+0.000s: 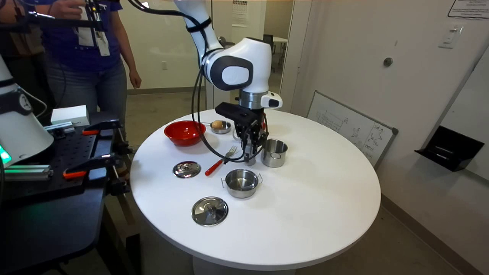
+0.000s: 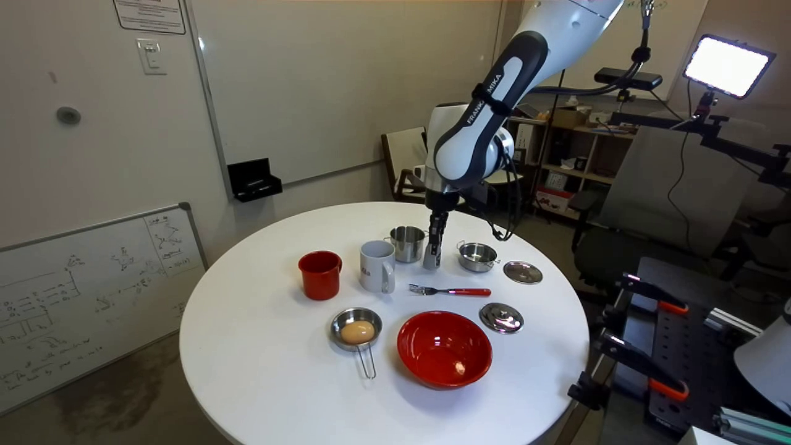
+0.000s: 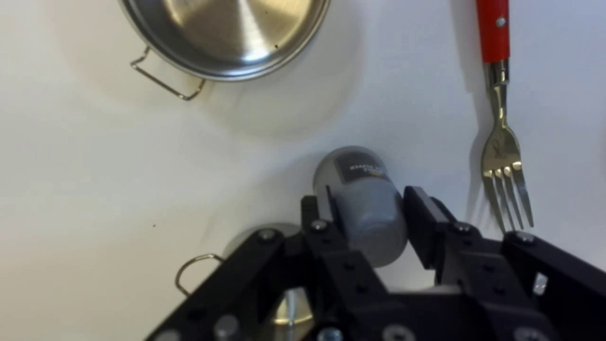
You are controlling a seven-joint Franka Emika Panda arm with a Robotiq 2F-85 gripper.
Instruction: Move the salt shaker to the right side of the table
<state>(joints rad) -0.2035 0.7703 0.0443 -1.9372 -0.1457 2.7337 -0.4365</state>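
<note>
The salt shaker is a slim greyish cylinder with a dark label, seen from above in the wrist view [image 3: 362, 194]. It is between my gripper's fingers [image 3: 370, 201], with both finger pads against its sides. Its lower part also shows in both exterior views, below the gripper: the salt shaker [image 1: 250, 160] and again the salt shaker [image 2: 432, 259]. It is upright or slightly tilted, at or just above the white table [image 1: 313, 198]; I cannot tell whether it touches. My gripper [image 1: 252, 147] points down and hides the shaker's upper part in both exterior views.
A tall steel pot [image 1: 273, 160] stands close beside the shaker. A shallow steel pot [image 1: 241, 193] and a red-handled fork [image 1: 219, 162] are nearby. A white mug [image 2: 372, 272], red cup [image 2: 320, 281], pan with egg [image 2: 337, 343], red bowl [image 2: 442, 371] and two lids [image 2: 502, 317] also stand around.
</note>
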